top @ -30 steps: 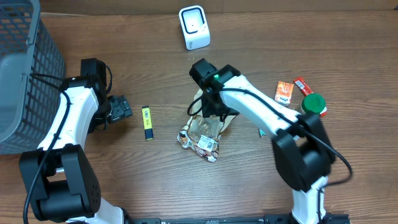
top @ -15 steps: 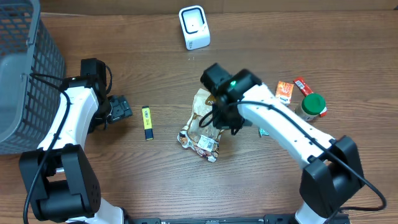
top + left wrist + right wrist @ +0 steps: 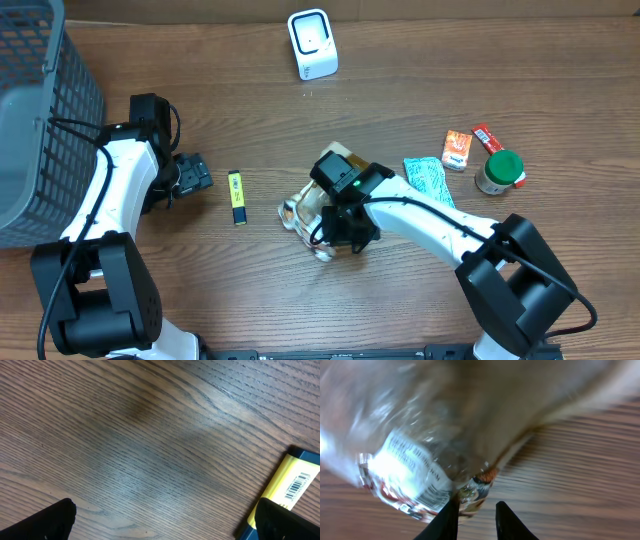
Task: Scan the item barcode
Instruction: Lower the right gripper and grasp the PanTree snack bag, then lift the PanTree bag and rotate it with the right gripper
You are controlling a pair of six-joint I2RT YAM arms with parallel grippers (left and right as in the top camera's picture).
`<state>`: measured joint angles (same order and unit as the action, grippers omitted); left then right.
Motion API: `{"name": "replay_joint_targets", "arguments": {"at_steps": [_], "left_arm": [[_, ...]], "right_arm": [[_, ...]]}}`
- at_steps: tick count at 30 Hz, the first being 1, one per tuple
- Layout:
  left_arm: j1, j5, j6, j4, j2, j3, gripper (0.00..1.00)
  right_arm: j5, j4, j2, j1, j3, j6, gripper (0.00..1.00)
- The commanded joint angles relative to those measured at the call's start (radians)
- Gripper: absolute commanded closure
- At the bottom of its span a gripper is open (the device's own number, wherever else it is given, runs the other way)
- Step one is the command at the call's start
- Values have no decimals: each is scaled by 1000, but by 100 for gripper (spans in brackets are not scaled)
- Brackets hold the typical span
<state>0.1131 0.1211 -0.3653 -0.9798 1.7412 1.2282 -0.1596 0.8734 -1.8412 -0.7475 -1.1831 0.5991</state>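
Snack bag: mid-surface, well apart from scanner. Right gripper: now moved to the bag's lower edge, fingers narrowed; grip unclear through blur. Left gripper: fingers spread. Scan pending.

crinkled clear snack bag at centre, white label showing, white scanner upright well behind it

We can read no words or numbers anywhere. At four o'clock in the left wrist view, a yellow box carries a black barcode. At eight o'clock in the right wrist view, a white label sits on the clear snack bag, its print too blurred to read.
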Motion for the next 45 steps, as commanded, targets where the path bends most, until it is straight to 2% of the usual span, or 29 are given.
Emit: {"name": "replay_joint_targets", "arguments": {"at_steps": [1, 6, 9, 12, 16, 17, 19, 24, 33, 37, 45], "left_arm": [[-2, 10, 11, -2, 3, -3, 0], [-2, 10, 11, -2, 3, -3, 0], [-2, 10, 11, -2, 3, -3, 0], [-2, 10, 11, -2, 3, -3, 0], [-2, 10, 11, -2, 3, -3, 0], [-2, 10, 11, -2, 3, -3, 0], [-2, 10, 11, -2, 3, -3, 0], [-2, 10, 11, -2, 3, -3, 0], [-2, 10, 11, -2, 3, -3, 1], [-2, 10, 11, -2, 3, -3, 0], [-2, 10, 11, -2, 3, -3, 0]], "right_arm": [[-80, -79, -2, -27, 3, 4, 72], [-108, -182, 0, -28, -8, 1, 71], [-108, -142, 7, 4, -67, -72, 70], [-102, -27, 19, 40, -174, -174, 67], [51, 110, 20, 71, -278, -285, 53], [103, 117, 20, 76, -279, -298, 48], [174, 134, 18, 89, -275, -299, 30], [189, 143, 15, 127, -231, -373, 20], [174, 47, -2, 200, -157, -475, 19], [58, 19, -2, 221, -134, -535, 19], [24, -83, -2, 222, -45, -546, 21]]}}
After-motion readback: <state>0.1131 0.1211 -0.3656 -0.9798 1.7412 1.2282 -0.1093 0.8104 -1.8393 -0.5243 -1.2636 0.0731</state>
